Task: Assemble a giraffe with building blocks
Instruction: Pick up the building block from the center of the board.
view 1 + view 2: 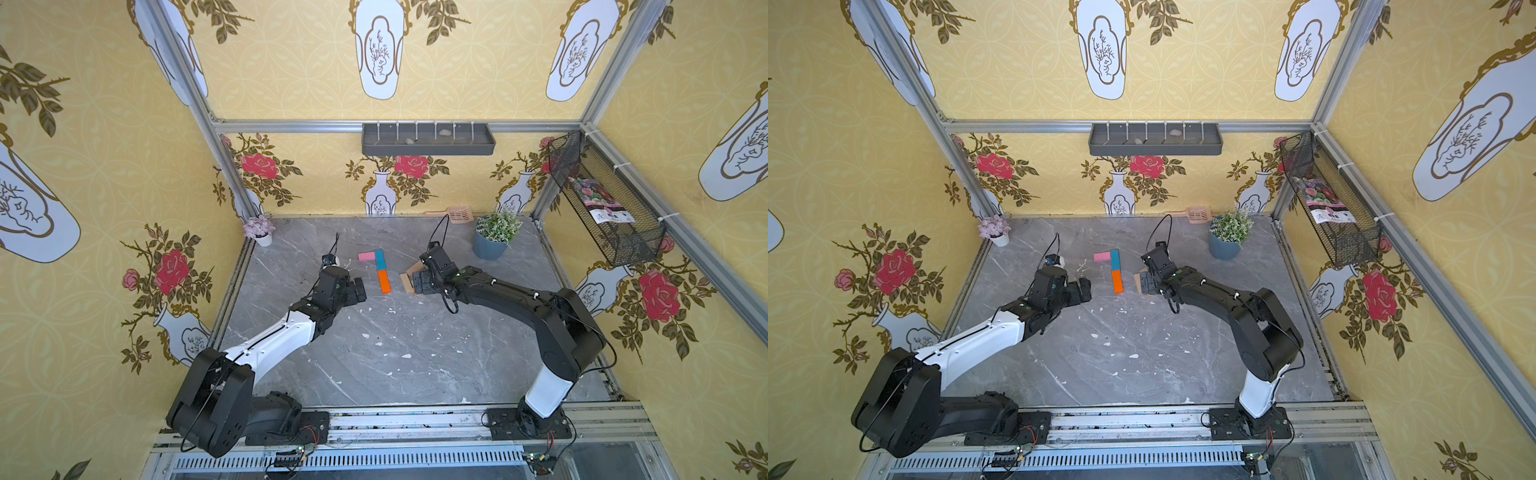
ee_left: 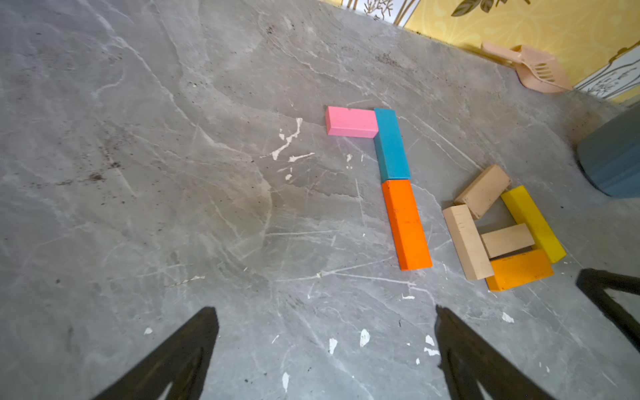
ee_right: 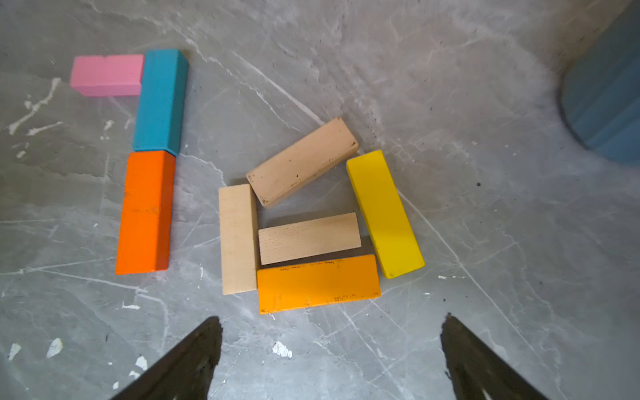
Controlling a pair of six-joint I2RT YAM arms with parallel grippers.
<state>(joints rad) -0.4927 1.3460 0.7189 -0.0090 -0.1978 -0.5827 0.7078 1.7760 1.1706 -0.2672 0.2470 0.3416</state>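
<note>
Both claws open, loose blocks just ahead of the right one

My right claw [image 3: 331, 317] is wide open and empty above the grey marble-look table [image 3: 485, 104]. Just ahead, a loose orange block [image 3: 318, 284], three plain wooden blocks [image 3: 309, 238] and a yellow block [image 3: 384, 213] touch in a ring. Beside them lies the unfinished giraffe [image 3: 160, 100], an L of smooth painted pink, blue and orange. My left claw [image 2: 324, 307], also open, is near it.

No writing can be read anywhere in these views. The one printed thing is a packet [image 1: 592, 193] with a flower picture, lying in the wire basket [image 1: 633, 247] on the right wall. The white label [image 1: 611, 216] at the packet's near end carries dark print and what may be small symbols, but in both top views it is too small and blurred to make out.
</note>
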